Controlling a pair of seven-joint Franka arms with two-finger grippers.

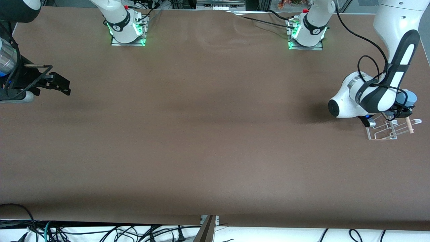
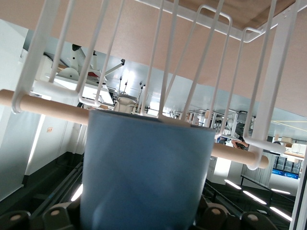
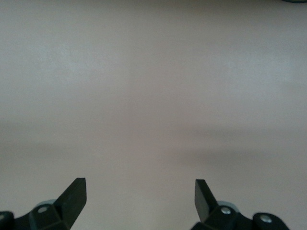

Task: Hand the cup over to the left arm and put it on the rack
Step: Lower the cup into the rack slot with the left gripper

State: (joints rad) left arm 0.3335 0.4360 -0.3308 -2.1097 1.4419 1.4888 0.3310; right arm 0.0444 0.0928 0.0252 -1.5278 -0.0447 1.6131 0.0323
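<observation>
Just cup against rack prongs.

Left gripper partly hidden behind its own wrist in the front view; fingers visible there. Cup shows partly past the wrist. In the left wrist view the cup fills the foreground, base cut off by the edge, blocking the middle of the dowel. Rack partly covered by the arm. Right gripper: fingers and hand in frame; arm cut off at the front view's edge.
</observation>
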